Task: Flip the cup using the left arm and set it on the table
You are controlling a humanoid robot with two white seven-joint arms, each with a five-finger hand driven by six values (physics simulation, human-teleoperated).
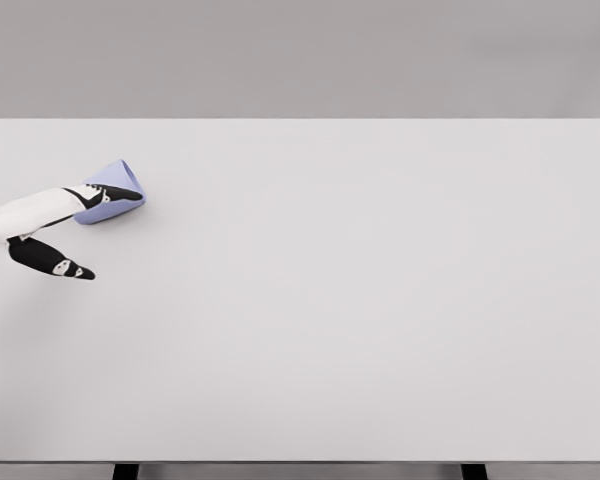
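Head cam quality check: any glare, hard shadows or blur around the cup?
Head view: flat, even lighting, no glare on the table; almost no cast shadow under the cup or the left hand; edges are slightly soft, and the pale cup has low contrast against the white top.

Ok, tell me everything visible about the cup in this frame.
The cup is pale lavender-blue, plain and matte, plastic-looking, with no handle in view. It is tilted well over on its side rather than upright, at the table's far left. The left hand has one dark finger across it, not gripping. Whether it touches the tabletop cannot be told. Its opening is not clearly visible.
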